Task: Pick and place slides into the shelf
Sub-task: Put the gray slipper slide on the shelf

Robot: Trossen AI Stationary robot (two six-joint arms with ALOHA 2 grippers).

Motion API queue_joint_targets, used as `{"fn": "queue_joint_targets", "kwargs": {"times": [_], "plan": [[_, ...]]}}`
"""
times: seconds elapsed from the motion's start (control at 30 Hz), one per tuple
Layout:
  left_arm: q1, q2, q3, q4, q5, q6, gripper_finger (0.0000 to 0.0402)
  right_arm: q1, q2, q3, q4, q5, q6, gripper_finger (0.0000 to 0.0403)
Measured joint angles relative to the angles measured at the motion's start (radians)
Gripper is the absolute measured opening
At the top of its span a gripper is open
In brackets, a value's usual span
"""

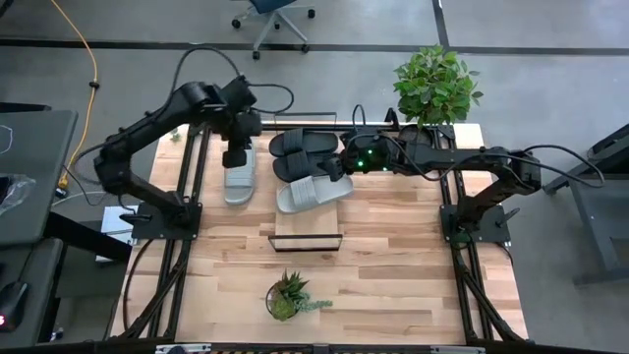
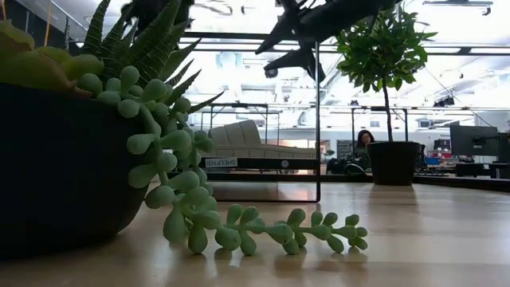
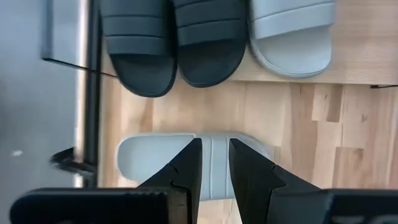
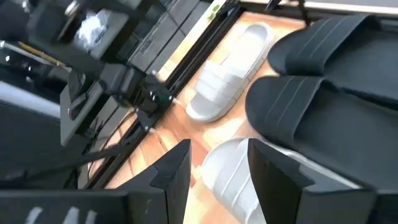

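Note:
The shelf (image 1: pixel 307 224) runs from far to near in the table's middle. Two black slides (image 1: pixel 300 143) (image 1: pixel 305 164) lie across its far part, and a light grey slide (image 1: pixel 313 194) lies slanted beside them. A second grey slide (image 1: pixel 239 182) rests sole-down on the table, left of the shelf. My left gripper (image 1: pixel 236 157) hovers over that slide's far end, open with a narrow gap (image 3: pixel 214 165), and the slide (image 3: pixel 149 158) lies well below it. My right gripper (image 1: pixel 341 165) is open (image 4: pixel 217 168) above the right end of the grey slide on the shelf (image 4: pixel 233 180).
A leafy potted plant (image 1: pixel 437 84) stands at the far right corner. A small succulent pot (image 1: pixel 285 295) sits near the table's near edge and fills the low view's left (image 2: pixel 72 143). Black wire frames (image 1: pixel 305 244) stand at the shelf's ends. Bare wood lies to the right of the shelf.

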Motion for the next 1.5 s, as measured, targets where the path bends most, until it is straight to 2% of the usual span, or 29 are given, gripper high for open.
{"fn": "queue_joint_targets", "kwargs": {"times": [0.17,0.47,0.83,1.0,1.13,1.5], "plan": [[0.070,0.104,0.000,0.001,0.140,0.064,0.0069,0.026,0.000,0.000,-0.023,0.008,-0.020,0.0149],[0.151,0.221,-0.020,-0.027,0.070,0.074,0.0069,0.048,0.000,0.000,-0.075,0.051,-0.028,0.0149],[0.204,0.223,-0.390,0.114,0.081,0.120,0.0069,0.049,0.000,0.000,-0.090,0.056,-0.042,0.0149],[0.203,0.222,-0.480,0.191,0.082,0.119,0.0069,0.050,0.000,0.000,-0.090,0.055,-0.038,0.0149],[0.203,0.221,-0.482,0.208,0.082,0.119,0.0069,0.056,0.000,0.000,-0.091,0.053,-0.031,0.0149],[0.203,0.220,-0.389,0.223,0.053,0.171,0.0069,0.071,0.000,0.000,-0.120,0.094,-0.026,0.0149]]}}
